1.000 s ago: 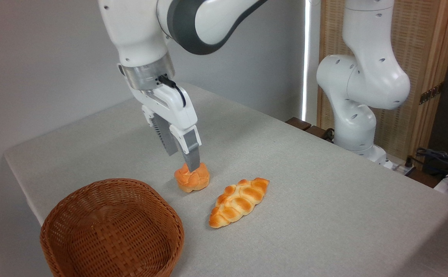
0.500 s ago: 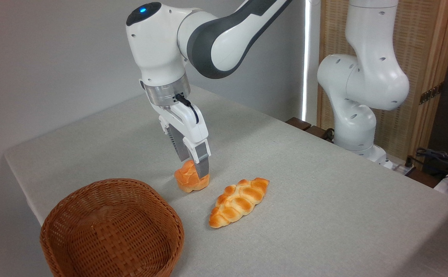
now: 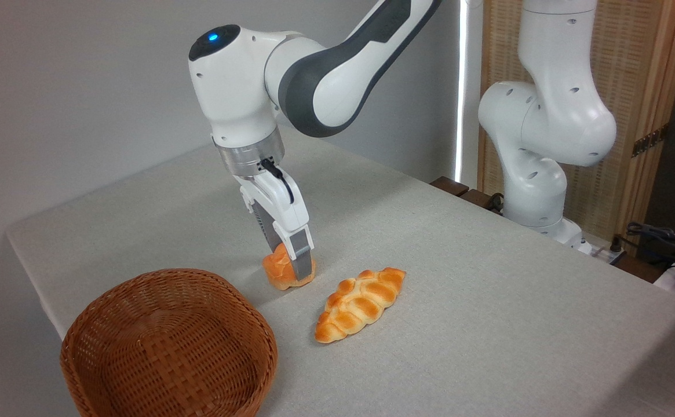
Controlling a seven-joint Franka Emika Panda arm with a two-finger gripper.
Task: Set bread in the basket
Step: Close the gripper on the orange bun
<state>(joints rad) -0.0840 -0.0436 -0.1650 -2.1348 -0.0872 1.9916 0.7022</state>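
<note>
The bread (image 3: 275,271), a small round golden-orange bun, sits on the grey table just behind the basket's far right rim. My gripper (image 3: 288,265) has come down over it, open, with one finger in front of the bun and the other behind it. The near finger (image 3: 300,259) covers the bun's right half; the far fingertip is hidden behind the bun. The bun still rests on the table. The basket (image 3: 221,285), brown woven wicker with low sides, stands at the front left with nothing in it.
A longer braided loaf (image 3: 360,304) lies to the right of the bun, close to the gripper. The arm's white base (image 3: 537,191) stands at the table's far right edge. The table's left edge (image 3: 30,278) runs just beyond the basket.
The gripper has come down from above the bun until its fingers straddle it. The bun, the loaf and the basket have not moved.
</note>
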